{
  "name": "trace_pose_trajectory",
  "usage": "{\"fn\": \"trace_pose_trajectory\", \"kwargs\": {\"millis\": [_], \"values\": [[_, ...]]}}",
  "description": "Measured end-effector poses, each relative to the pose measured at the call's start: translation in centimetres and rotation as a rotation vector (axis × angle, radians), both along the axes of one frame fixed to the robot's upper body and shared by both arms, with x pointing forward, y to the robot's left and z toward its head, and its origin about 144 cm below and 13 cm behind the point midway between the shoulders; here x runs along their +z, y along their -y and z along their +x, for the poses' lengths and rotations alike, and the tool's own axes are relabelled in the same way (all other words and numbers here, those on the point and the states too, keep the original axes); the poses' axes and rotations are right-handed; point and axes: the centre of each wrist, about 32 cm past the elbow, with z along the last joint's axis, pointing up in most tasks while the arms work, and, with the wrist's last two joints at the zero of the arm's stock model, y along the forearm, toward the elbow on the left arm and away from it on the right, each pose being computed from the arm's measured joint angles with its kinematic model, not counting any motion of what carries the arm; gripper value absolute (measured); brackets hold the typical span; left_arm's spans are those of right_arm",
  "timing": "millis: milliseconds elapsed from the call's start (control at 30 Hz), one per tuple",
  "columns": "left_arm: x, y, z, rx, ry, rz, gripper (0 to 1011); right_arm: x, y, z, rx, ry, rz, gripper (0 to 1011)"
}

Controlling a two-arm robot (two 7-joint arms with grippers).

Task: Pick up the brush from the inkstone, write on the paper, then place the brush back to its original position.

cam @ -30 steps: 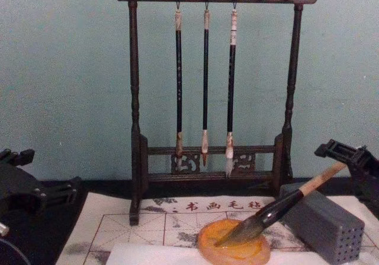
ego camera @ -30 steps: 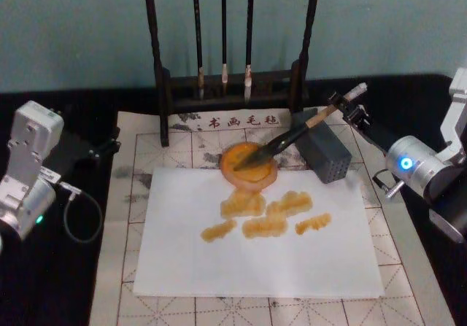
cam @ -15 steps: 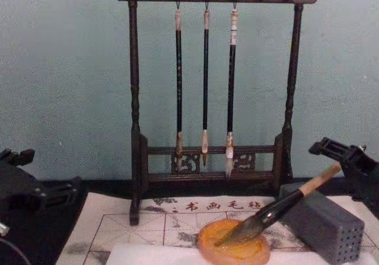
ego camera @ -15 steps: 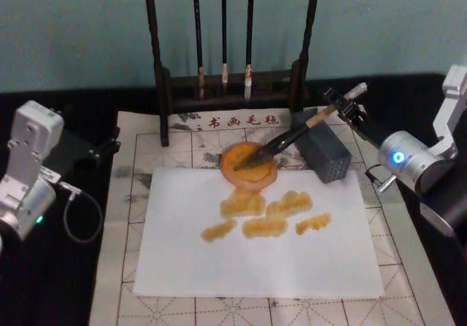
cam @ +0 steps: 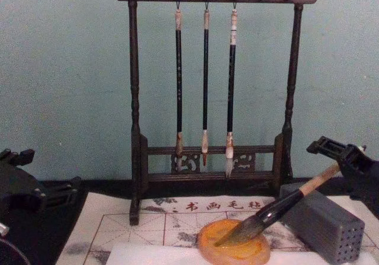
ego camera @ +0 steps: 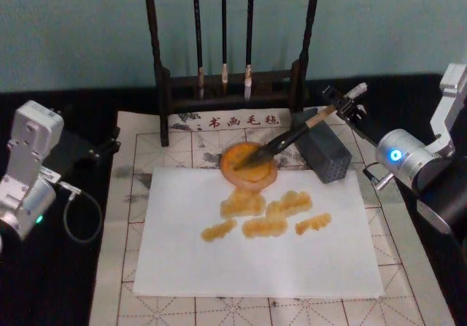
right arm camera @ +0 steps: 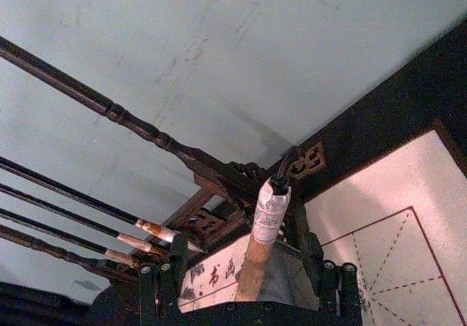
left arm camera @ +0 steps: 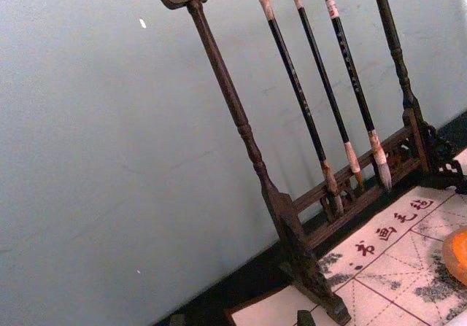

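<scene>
The brush (ego camera: pixel 281 142) lies slanted, its dark tuft in the orange inkstone (ego camera: pixel 235 173) and its tan handle leaning over the grey block (ego camera: pixel 326 158). My right gripper (ego camera: pixel 340 107) is at the handle's white upper end. In the right wrist view its fingers (right arm camera: pixel 157 276) stand open on either side of the brush (right arm camera: pixel 263 231) without touching it. From the chest, the brush (cam: pixel 278 210) rises from the inkstone (cam: pixel 237 253) toward the right gripper (cam: pixel 340 158). The white paper (ego camera: pixel 255 268) carries several orange strokes (ego camera: pixel 266 215). My left gripper (ego camera: pixel 106 145) is parked at the left, open.
A dark wooden rack (ego camera: pixel 226 85) with three thin hanging brushes stands behind the inkstone. The cream mat (ego camera: pixel 139 151) with red grid lines lies under the paper. The grey block (cam: pixel 328 223) sits right of the inkstone. Black table surrounds the mat.
The right gripper has shifted slightly leftward along the handle's end. The brush has stayed resting in the inkstone. The left arm has not moved.
</scene>
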Motion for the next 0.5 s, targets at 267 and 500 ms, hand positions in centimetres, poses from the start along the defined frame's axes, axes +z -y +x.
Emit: {"fn": "trace_pose_trajectory", "kwargs": {"millis": [267,500], "values": [[0.0,0.0,0.0,0.0,0.0,0.0,1001,-0.01,0.03,-0.01,-0.001,0.0,0.001,1002],[0.0,0.0,0.0,0.0,0.0,0.0,1001,-0.02,0.03,-0.03,-0.001,0.001,0.002,980]]}}
